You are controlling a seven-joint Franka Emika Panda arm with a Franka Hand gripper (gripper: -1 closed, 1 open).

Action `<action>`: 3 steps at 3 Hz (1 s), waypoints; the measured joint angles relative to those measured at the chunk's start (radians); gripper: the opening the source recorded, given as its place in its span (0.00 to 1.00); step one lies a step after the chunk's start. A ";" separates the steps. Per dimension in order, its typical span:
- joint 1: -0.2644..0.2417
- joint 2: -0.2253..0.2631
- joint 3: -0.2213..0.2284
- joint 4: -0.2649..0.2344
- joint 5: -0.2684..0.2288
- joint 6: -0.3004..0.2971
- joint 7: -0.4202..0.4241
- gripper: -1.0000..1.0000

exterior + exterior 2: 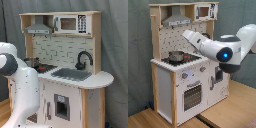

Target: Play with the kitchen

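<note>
We are reaching our big white arm in over the toy kitchen, which is standing on the wooden tabletop. Our fingers are hidden somewhere past the end of the arm, up near the pegboard back, so we cannot tell if they are wide, narrow or holding something.

Just below where our fingers must be, a little silver pot is sitting on the black and red hob. We could be bumping it if we are dropping down too fast, and it could be sliding off the worktop. The hood is hanging right above, so lifting up quickly could knock it. The microwave is up high too.

In the first exterior view, our arm's fat white part is crowding the front of the kitchen. Beyond it, the black faucet is sticking up over the silver sink. Swinging sideways could be catching that faucet and tipping the whole kitchen.
</note>
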 joint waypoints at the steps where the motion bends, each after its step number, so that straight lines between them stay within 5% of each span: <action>1: -0.029 -0.030 0.001 -0.111 -0.025 0.001 -0.014 1.00; 3: -0.082 -0.105 0.002 -0.312 -0.034 0.003 -0.011 1.00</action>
